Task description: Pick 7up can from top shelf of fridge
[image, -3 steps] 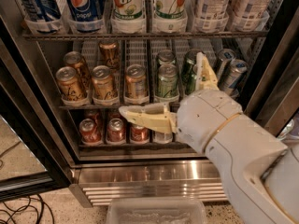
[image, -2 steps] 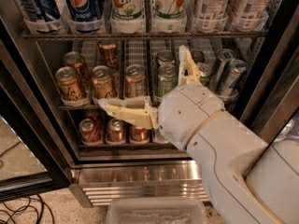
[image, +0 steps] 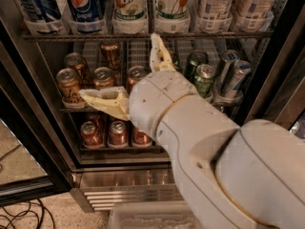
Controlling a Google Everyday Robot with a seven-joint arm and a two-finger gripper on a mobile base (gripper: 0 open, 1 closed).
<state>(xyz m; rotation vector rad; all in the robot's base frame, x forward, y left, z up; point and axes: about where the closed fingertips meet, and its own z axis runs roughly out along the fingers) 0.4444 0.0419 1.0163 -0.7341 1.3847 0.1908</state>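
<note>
Two 7up cans stand side by side on the top shelf [image: 143, 34] of the fridge [image: 128, 175]: one [image: 129, 1] left, one [image: 172, 1] right, white with green lettering. Blue Pepsi cans [image: 84, 4] stand to their left. My gripper [image: 121, 70] is open in front of the middle rack, below the top shelf. One cream finger [image: 159, 51] points up toward the 7up cans, its tip just under the shelf edge. The other finger [image: 102, 100] points left over the gold cans. It holds nothing. My white arm hides much of the middle rack.
White cans [image: 214, 4] fill the top shelf's right side. Gold cans [image: 70, 85] and green cans [image: 202, 75] sit on the middle rack, copper cans [image: 114, 132] on the lowest. A black door frame [image: 28, 142] stands at left. A clear bin [image: 147, 216] lies below.
My gripper and arm have moved left and up, closer to the shelves. The upper finger tip now reaches the top shelf's edge. The cans have not moved.
</note>
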